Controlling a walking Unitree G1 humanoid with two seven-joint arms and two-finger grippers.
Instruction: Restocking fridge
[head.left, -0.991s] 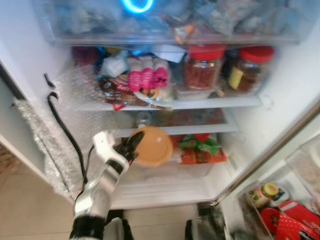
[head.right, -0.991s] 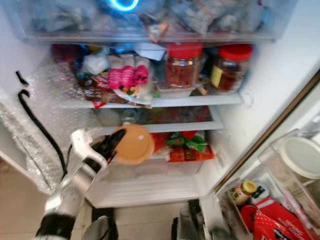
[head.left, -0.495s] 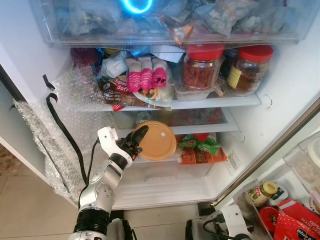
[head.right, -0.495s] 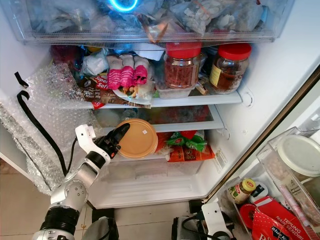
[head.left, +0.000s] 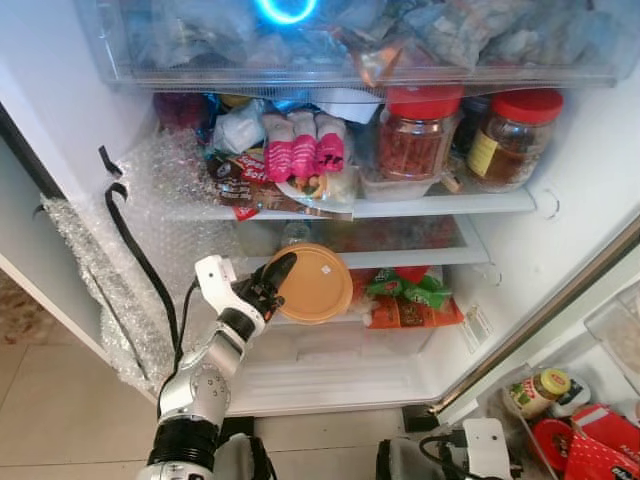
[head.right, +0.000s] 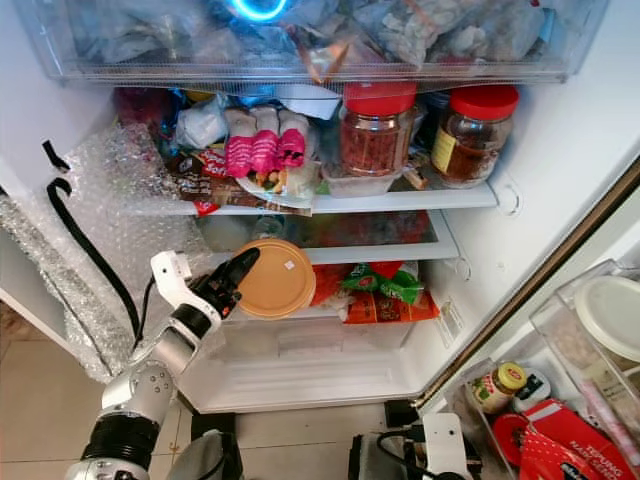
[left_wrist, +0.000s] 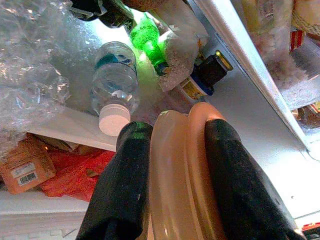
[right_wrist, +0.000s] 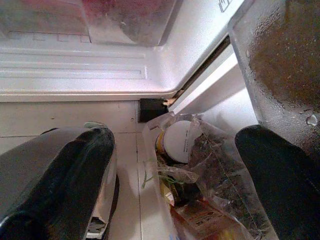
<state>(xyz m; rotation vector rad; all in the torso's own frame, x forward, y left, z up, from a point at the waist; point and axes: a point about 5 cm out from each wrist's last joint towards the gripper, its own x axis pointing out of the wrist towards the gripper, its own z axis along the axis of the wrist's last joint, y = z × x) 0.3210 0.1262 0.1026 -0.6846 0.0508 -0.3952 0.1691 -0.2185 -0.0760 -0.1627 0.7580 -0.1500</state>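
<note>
Orange plastic, round and flat, the lidded container (head.left: 313, 283) stands on edge in the left gripper (head.left: 268, 288), at the front of the fridge's lower glass shelf (head.left: 400, 258); the wrist view shows its rim pinched between the two black fingers (left_wrist: 122, 190), which are closed on it. Beyond the container on that shelf lie a clear water bottle (left_wrist: 115, 80) with a white cap and a green bottle (left_wrist: 146, 39) (both on their sides), and to its right sits a green and red packet (head.left: 410, 298). On the shelf above stand two red-lidded jars (head.left: 418, 132), the second (head.left: 508, 139) further right, with pink-wrapped items (head.left: 303, 153) and other packets crowded to their left. Bubble wrap (head.left: 150, 235) and a black strap (head.left: 140, 265) hang along the fridge's left inner wall. Low on the right, the door bin (head.right: 520, 395) holds a small yellow-capped jar (head.right: 499, 386) and red packaging (head.right: 555, 450). The right gripper (right_wrist: 170, 170) hangs near the floor by the fridge's lower corner, its fingers spread wide apart with nothing between them.
</note>
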